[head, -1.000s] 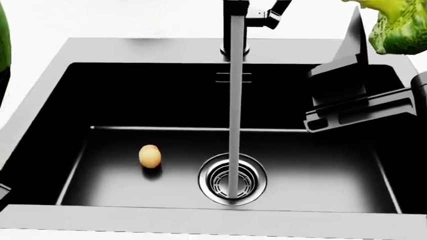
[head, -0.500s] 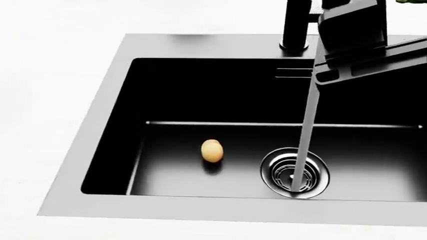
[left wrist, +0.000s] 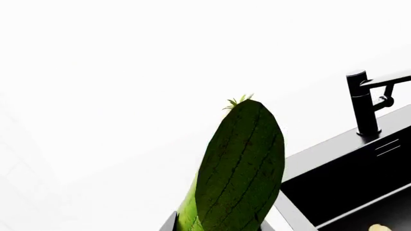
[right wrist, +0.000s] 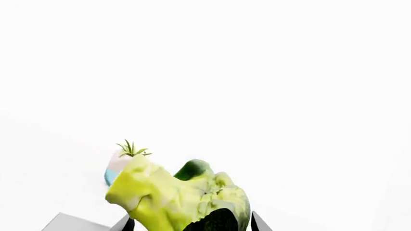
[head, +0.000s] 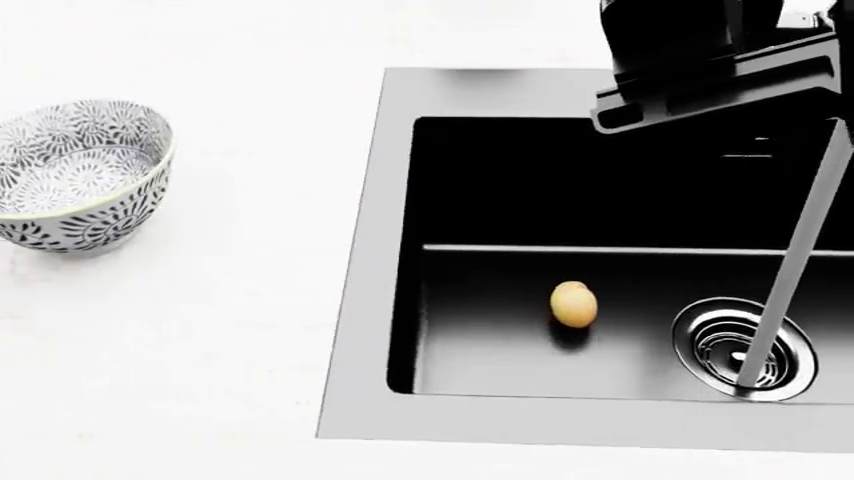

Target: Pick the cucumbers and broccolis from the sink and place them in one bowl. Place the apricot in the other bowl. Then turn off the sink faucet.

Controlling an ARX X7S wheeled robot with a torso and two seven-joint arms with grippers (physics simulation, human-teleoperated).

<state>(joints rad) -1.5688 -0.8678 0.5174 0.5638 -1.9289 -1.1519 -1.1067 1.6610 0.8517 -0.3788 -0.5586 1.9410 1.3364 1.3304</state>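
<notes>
Seen from the head camera: apricot [head: 574, 304] alone on the floor of the black sink [head: 367, 250], just beside the drain [head: 742, 348], with water [head: 795, 270] running from the faucet [left wrist: 363, 103] and a patterned bowl [head: 80, 172] on the counter [head: 200, 340] well apart. Cucumber [left wrist: 239, 166] clamped in the left gripper [left wrist: 212, 226]; yellow-green vegetable [right wrist: 176, 198] clamped in the right gripper [right wrist: 192, 224].

White countertop [head: 200, 340], bright even light, blank white backdrop
</notes>
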